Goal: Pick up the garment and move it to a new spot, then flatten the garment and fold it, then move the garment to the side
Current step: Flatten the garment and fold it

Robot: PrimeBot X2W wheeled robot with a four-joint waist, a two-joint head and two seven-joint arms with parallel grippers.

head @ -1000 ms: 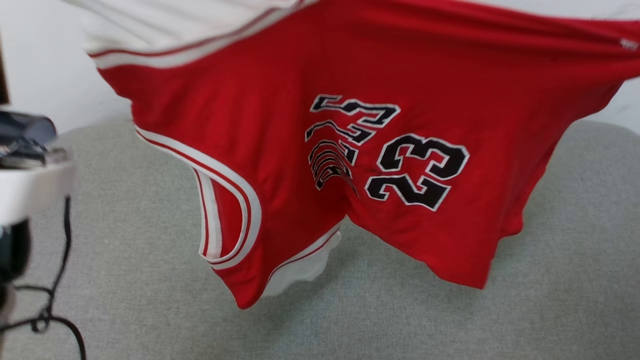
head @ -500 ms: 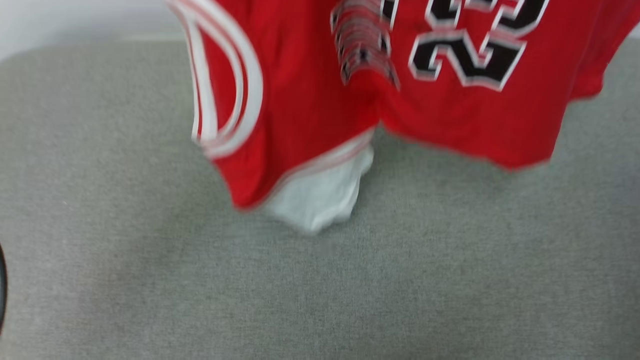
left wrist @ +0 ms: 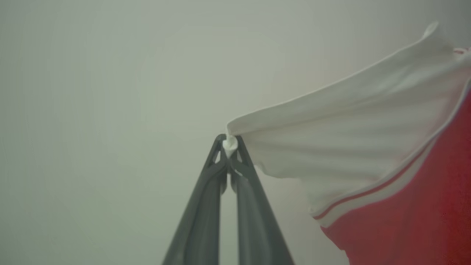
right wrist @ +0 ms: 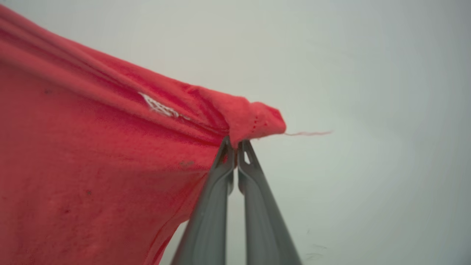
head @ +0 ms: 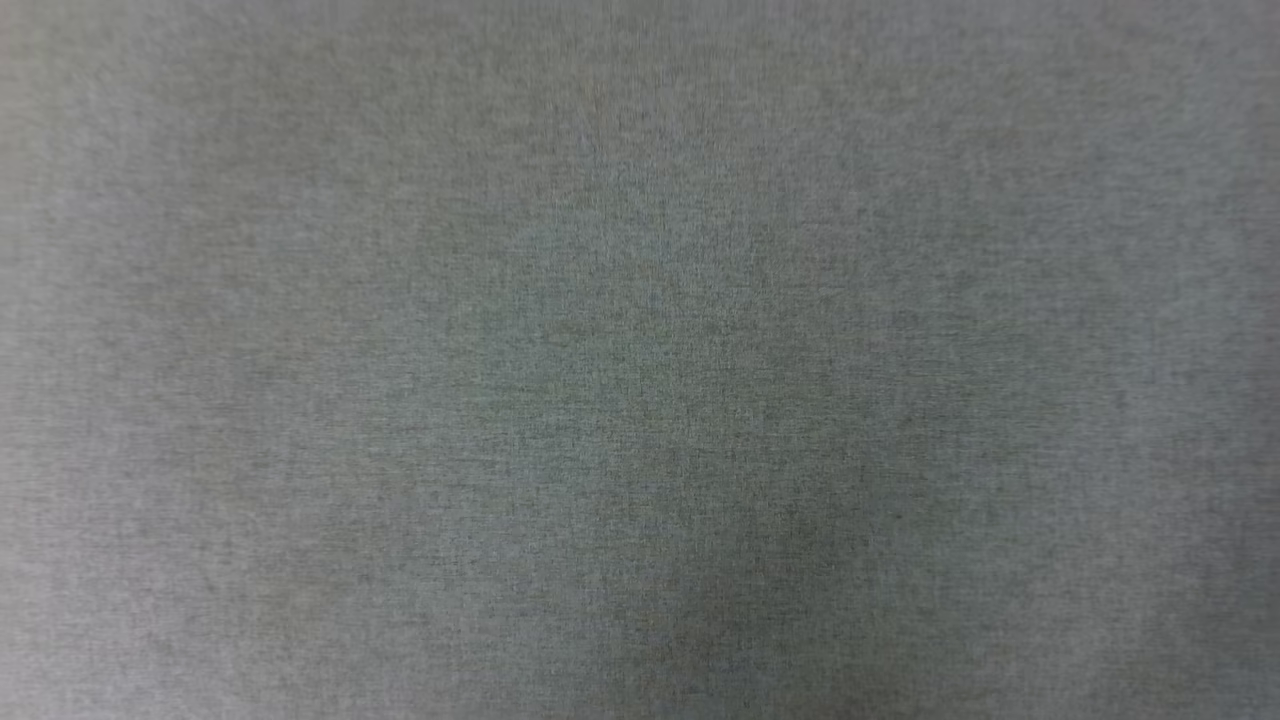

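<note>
The garment [left wrist: 368, 147] hangs in the air, stretched between both grippers. In the left wrist view my left gripper [left wrist: 230, 141] is shut on the tip of a white sleeve, with striped trim and red cloth trailing off to the right. In the right wrist view my right gripper [right wrist: 235, 141] is shut on a bunched red corner of the garment [right wrist: 92, 154], which spreads away to the left; a loose thread sticks out at the corner.
The head view looks straight down on a grey fabric surface [head: 640, 360]. Behind both grippers there is a plain pale wall [left wrist: 92, 92].
The head camera has tilted downward: the hanging garment slid up and out of the head view, leaving grey fabric. The items at the left edge have also left that view.
</note>
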